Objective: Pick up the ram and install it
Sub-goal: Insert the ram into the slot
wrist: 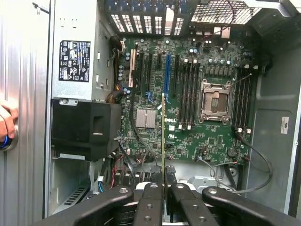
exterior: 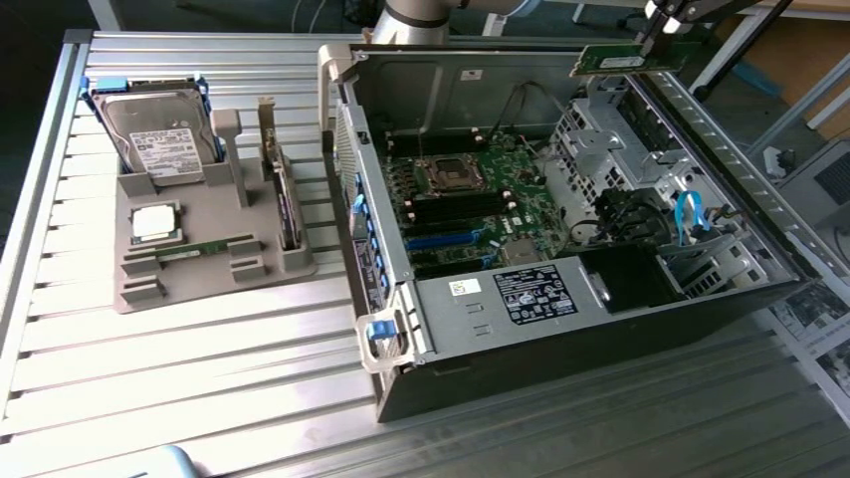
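Ram, a thin narrow green circuit-board stick with small black chips [exterior: 624,62], is held in the air by the black-fingered end effector [exterior: 659,42], above the rim of the open black computer case [exterior: 558,368] at the exterior view's upper right.

- Pick-up: judged done. The end effector is closed nearly all the way, and the ram is pinched between its two inner fingers. No tray or tabletop is touched by the stick.
- Install: judged not done. The long black memory slots [wrist: 188,94] beside the silver processor socket [wrist: 215,101] on the green motherboard [wrist: 188,141] appear empty, though fine detail in the slots is hard to make out.
- Relation: in the wrist view the ram [wrist: 163,136] is seen edge-on, gripped near its middle by the end effector [wrist: 164,187], one end pointing at the motherboard. It is well apart from the slots.
- A second, similar green stick [exterior: 199,249] is seen lying in the grey moulded tray [exterior: 199,289] on the slatted metal tabletop [exterior: 159,378], beside the case.
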